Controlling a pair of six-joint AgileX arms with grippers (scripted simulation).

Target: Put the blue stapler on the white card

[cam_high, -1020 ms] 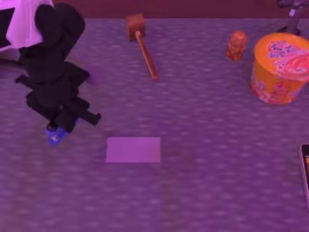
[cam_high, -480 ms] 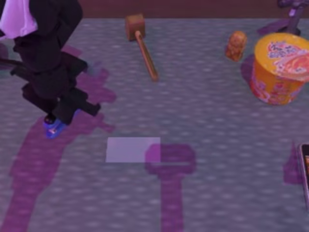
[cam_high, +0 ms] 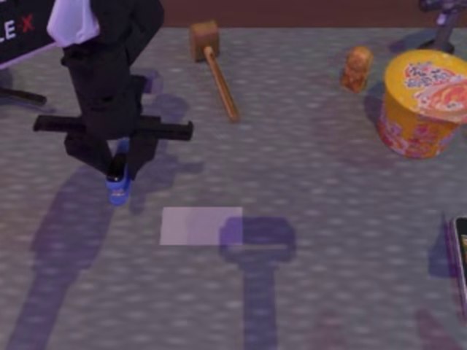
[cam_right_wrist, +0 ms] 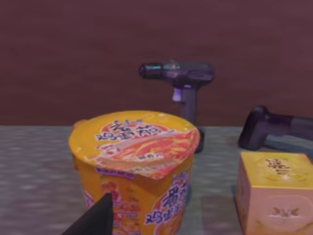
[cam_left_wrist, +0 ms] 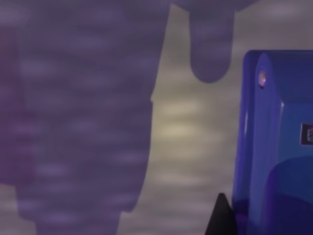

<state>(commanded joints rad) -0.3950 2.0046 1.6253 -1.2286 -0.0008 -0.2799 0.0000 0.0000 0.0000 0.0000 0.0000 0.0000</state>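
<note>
Grey speckled table below, and my left gripper (cam_high: 117,169) on the left side is pinching the blue stapler (cam_high: 117,189), long axis near-to-far, with the white card (cam_high: 191,225) just right and nearer, right arm parked off right.

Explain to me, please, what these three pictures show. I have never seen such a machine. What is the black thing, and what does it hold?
These are rendered pictures of two AgileX robot arms at a table. One camera looks down from above; the other two sit on the arms' wrists.

The black shape is the left arm. Its left gripper holds the blue stapler at the table's left side. The left wrist view shows that stapler close up.

The white card lies flat nearby, toward the middle, apart from the stapler.

Also on the table: a wooden mallet, a small orange figure, an orange noodle cup and a dark slab at the right edge.

The right arm is not seen from above; its wrist camera faces the noodle cup.
</note>
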